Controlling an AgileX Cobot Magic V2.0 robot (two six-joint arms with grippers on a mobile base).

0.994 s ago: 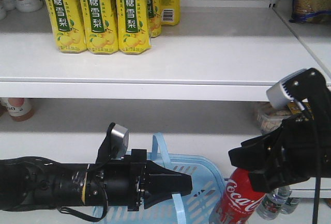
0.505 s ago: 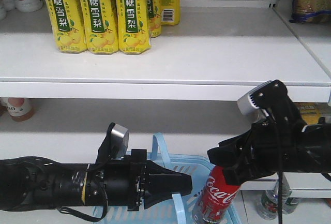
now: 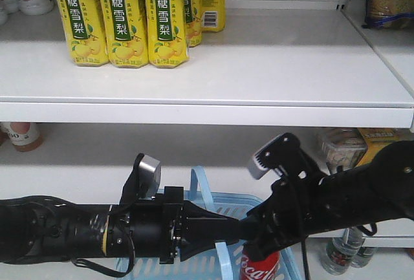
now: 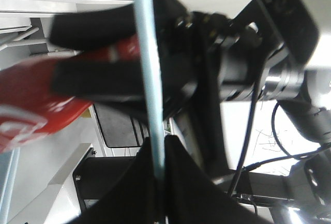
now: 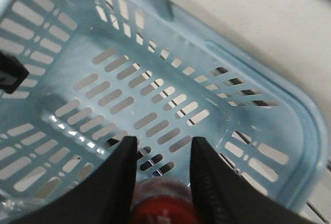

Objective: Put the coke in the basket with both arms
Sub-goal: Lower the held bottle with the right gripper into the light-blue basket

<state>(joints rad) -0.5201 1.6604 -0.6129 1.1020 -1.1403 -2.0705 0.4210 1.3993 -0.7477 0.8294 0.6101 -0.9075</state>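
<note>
Stage: the drop is on. The coke is still being lowered into the basket and the release is yet to come.
Left gripper (image 3: pixel 228 229): clamped shut on the thin handle (image 4: pixel 148 69), steadying the basket (image 3: pixel 217 201) from the left.
Right gripper (image 5: pixel 163 151): jaws drawn narrow around the neck of the coke (image 3: pixel 260 271), with the red cap just showing between them.
Coke position: it hangs neck-up over the right side of the basket, its body low at the rim in the front view. Whether its base touches the basket floor cannot be told.
Done: the bottle is gripped and at the basket, and the basket is held.
Left to do: lower the bottle, open the right jaws and pull clear.
Coke label: white script "Coca-C…" on red, cut off by the bottom edge.
Far shelf: yellow bottles (image 3: pixel 123 18) stand on the upper shelf (image 3: pixel 259 66), each with a green strip reading 冰糖雪梨. One behind them shows a barcode.
Other packets: the writing is too cropped to read.
</note>
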